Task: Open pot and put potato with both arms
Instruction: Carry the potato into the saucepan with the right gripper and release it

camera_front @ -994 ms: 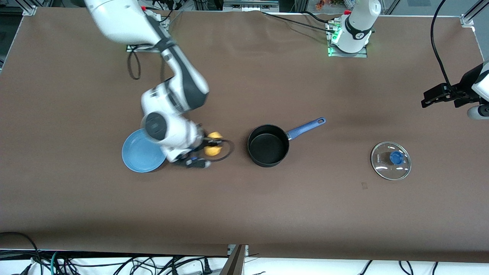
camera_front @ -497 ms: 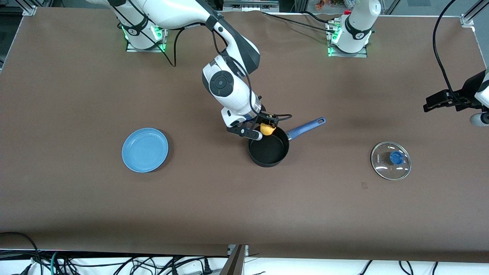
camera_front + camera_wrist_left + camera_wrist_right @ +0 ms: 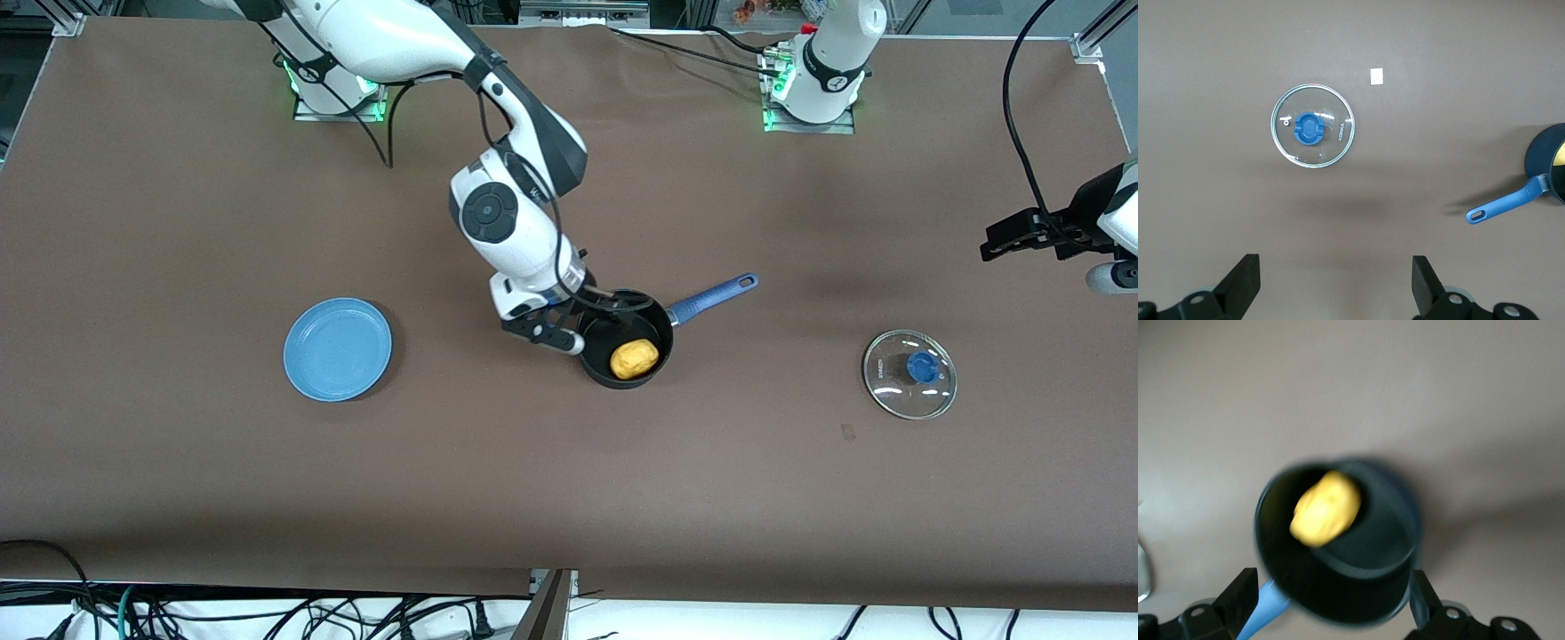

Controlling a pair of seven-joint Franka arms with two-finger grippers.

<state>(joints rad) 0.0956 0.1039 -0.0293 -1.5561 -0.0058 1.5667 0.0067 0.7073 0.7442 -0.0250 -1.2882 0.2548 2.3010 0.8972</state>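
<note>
Yellow potato [image 3: 634,358] lay inside the pot [image 3: 594,336]. Right gripper [image 3: 594,313] hovered over the pot's rim, jaws apart, empty. Left gripper [image 3: 1333,283] waited above the lid [image 3: 909,373], jaws apart.

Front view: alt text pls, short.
The potato lies in the open pot, with the open right gripper over the pot's rim. The glass lid lies toward the left arm's end, the blue plate toward the right arm's.
</note>
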